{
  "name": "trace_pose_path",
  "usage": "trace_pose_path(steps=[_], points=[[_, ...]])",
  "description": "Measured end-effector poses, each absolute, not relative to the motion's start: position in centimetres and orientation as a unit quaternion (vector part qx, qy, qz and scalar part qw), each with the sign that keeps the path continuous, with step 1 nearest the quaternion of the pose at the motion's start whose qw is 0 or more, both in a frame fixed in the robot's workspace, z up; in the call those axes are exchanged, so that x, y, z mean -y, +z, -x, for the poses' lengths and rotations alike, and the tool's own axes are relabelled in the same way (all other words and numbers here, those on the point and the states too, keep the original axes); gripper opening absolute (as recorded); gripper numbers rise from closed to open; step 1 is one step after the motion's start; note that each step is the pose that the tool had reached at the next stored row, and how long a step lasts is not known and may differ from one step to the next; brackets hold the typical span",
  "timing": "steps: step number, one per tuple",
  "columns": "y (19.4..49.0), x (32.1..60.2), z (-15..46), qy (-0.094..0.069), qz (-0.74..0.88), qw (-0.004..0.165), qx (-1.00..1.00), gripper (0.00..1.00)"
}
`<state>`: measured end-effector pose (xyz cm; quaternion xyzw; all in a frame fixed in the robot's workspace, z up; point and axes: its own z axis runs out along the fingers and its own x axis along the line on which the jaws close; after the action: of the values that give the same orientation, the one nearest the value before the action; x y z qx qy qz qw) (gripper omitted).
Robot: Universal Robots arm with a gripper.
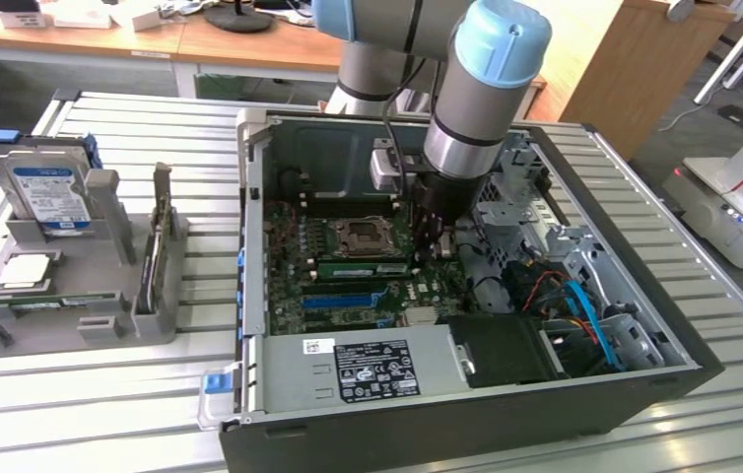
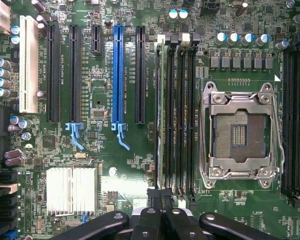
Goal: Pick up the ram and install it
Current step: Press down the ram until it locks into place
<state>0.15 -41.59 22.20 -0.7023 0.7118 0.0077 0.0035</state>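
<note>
The install step is at its end: the ram [image 2: 162, 110] sits edge-on in the memory slot nearest the expansion slots, beside the empty CPU socket [image 2: 238, 135]. The jaws [image 2: 161, 207] are closed tight, resting at the stick's near end. Any next move calls for checking it is fully seated. The arm [image 1: 477, 108] reaches straight down into the computer case [image 1: 687, 335]

The black closed gripper [image 1: 430, 246] hung inside the open grey computer case [image 1: 635, 394] at frame centre, hemmed by the silver drive cage [image 1: 529, 197] on its right. The green motherboard [image 1: 300, 286] at centre-left lay open from above.
</note>
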Motion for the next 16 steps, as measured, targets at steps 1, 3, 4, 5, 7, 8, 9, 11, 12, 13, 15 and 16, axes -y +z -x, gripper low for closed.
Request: trace_pose_path(steps=[1, 3, 4, 5, 7, 8, 9, 11, 12, 13, 15, 16], points=[[22.2, 41.6, -0.2, 0.008, 0.702, 0.004, -0.712, 0.11], [22.5, 41.6, -0.1, 0.008, 0.702, 0.004, -0.712, 0.11], [22.8, 41.6, -0.1, 0.008, 0.702, 0.003, -0.712, 0.11], [23.0, 41.6, -0.1, 0.008, 0.702, 0.003, -0.712, 0.11], [23.5, 41.6, -0.2, 0.008, 0.702, 0.003, -0.712, 0.11], [23.7, 41.6, -0.2, 0.008, 0.702, 0.003, -0.712, 0.11], [23.9, 41.6, -0.2, 0.008, 0.702, 0.003, -0.712, 0.11], [24.4, 41.6, -0.2, 0.008, 0.702, 0.003, -0.712, 0.11], [24.6, 41.6, -0.2, 0.008, 0.702, 0.003, -0.712, 0.11], [24.8, 41.6, -0.2, 0.008, 0.702, 0.003, -0.712, 0.11], [25.1, 41.6, -0.2, 0.008, 0.702, 0.003, -0.712, 0.11], [25.2, 41.6, -0.2, 0.008, 0.702, 0.003, -0.712, 0.11]])
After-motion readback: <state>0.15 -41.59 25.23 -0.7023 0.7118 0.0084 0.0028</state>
